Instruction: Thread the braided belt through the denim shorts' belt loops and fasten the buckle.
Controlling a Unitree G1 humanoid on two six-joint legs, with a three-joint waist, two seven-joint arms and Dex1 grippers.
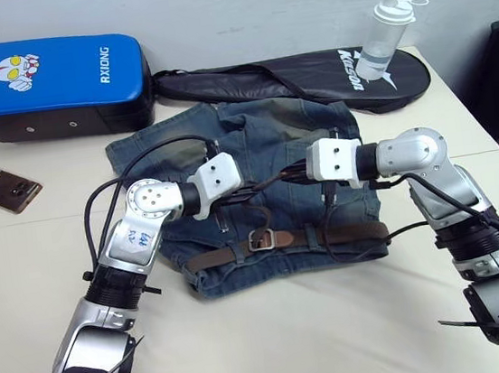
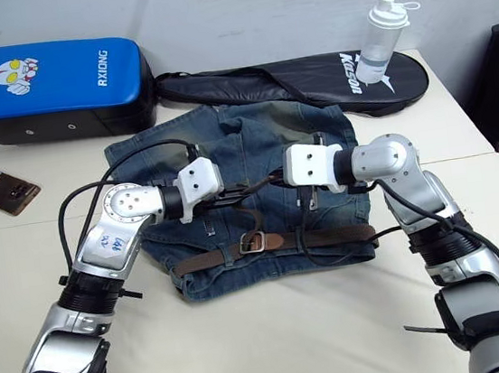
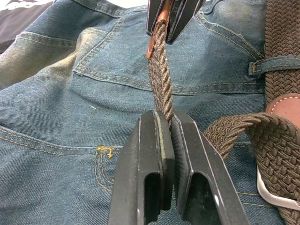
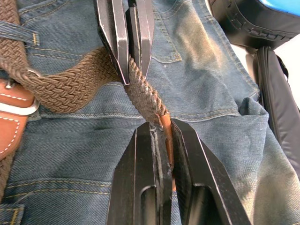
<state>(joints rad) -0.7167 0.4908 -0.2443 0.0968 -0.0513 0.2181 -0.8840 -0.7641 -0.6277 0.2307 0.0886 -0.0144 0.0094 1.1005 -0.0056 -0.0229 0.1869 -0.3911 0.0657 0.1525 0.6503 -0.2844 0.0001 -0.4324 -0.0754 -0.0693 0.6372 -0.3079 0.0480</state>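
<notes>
Two claws pinch one short stretch of the braided belt [image 1: 328, 234] between them above the denim shorts [image 1: 181, 145], which lie flat on the counter [image 1: 277, 338]. Nearest us, the belt runs along the waistband, its buckle [image 1: 258, 240] near the middle. Our left claw [image 3: 166, 136] is closed on the woven strap. Just beyond it our right claw [image 4: 161, 136] is closed on the tan leather tip. We judge the strap light, soft and floppy, so it sags unless held taut; the stiffer tip is the better place to hold for feeding under the belt loops [image 3: 274, 64]. Our arms hide much of the waistband, so we cannot count the threaded loops. Farther off lie a black racket bag [image 1: 308, 70] and a blue pad [image 1: 55, 83].
</notes>
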